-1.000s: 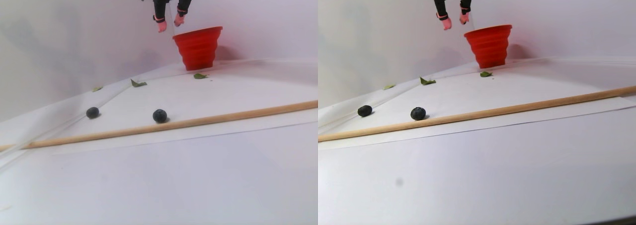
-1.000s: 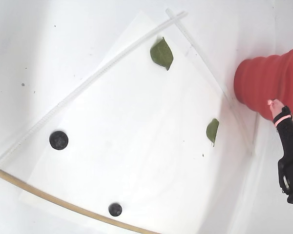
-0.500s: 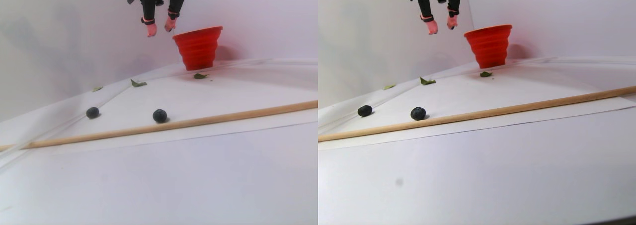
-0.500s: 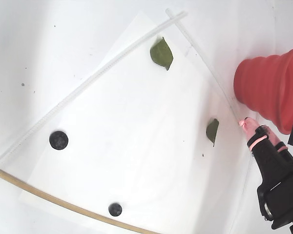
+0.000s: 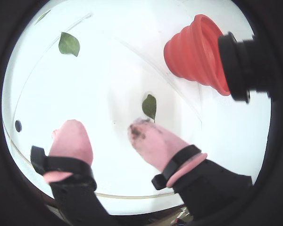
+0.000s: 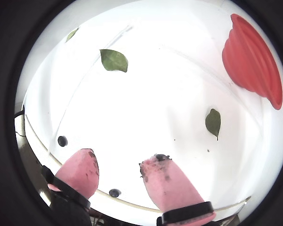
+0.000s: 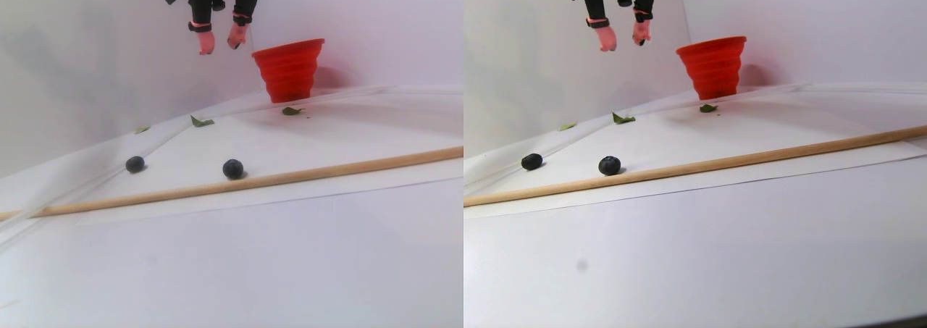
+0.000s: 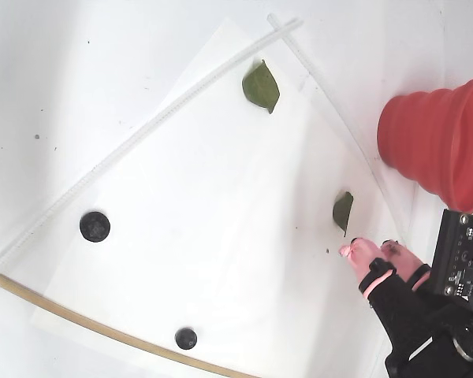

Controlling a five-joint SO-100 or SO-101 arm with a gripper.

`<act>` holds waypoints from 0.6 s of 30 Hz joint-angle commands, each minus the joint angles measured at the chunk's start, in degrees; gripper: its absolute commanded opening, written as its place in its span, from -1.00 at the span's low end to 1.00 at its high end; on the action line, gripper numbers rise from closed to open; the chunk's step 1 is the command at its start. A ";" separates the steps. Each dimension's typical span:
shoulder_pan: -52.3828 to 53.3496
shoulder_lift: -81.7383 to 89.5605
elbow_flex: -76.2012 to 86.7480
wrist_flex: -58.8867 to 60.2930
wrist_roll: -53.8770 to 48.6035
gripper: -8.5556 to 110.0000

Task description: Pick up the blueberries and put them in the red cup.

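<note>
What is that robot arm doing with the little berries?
The robot's hand hangs open and empty in the air, up beside the red cup. Two blueberries lie on the white paper by a wooden stick, far from the cup. A few green leaves lie around too. No berry is being held right now.

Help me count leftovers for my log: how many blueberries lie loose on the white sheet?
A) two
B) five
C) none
A: the fixed view shows two blueberries, one near the plastic strip and one beside the wooden stick.
</note>
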 commanded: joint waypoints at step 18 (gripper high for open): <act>-2.46 12.74 9.40 8.79 -4.39 -0.57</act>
